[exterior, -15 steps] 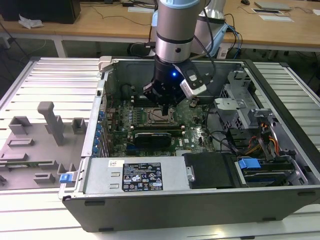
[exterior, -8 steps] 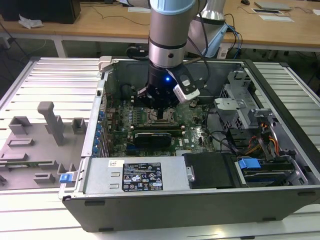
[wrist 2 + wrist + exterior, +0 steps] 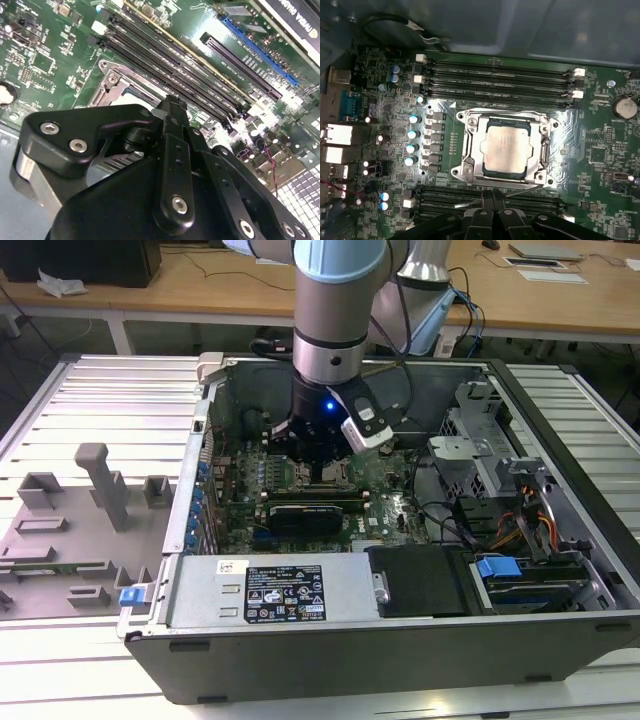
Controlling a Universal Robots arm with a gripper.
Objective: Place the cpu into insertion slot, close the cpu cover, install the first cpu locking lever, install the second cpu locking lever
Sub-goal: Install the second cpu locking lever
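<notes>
- A ribbed metal counter (image 3: 110, 400) carries an open computer case (image 3: 400, 640), with wooden desks behind it in the exterior view.
- Grey fixture blocks (image 3: 100, 485) stand on the counter toward the exterior view's left, right beside the case.
- My arm (image 3: 340, 310) reaches down into the case, and my claw (image 3: 325, 472) hangs low over the green motherboard (image 3: 395, 505), right at the socket area.
- In the first wrist view the cpu (image 3: 505, 149) lies flat inside the insertion slot (image 3: 470, 167), pale metal top up.
- The cpu cover (image 3: 540, 150) lies down flat around the chip, its silvery frame bordering the chip on all sides, its window showing the top.
- Long dark memory slots (image 3: 500, 80) run on either side of the socket.
- My claw's black fingertips (image 3: 492, 200) sit pressed together in the first wrist view, so my claw is clenched with nothing between the tips; it sits just beside the socket's edge, over the nearer memory slots.
- In the second wrist view my claw (image 3: 170, 107) blocks most of the socket; a corner of the silvery frame (image 3: 112, 82) shows past it.
- Whether the tips touch the thin metal lever (image 3: 470, 202) lying by the socket's edge, I cannot tell.
</notes>
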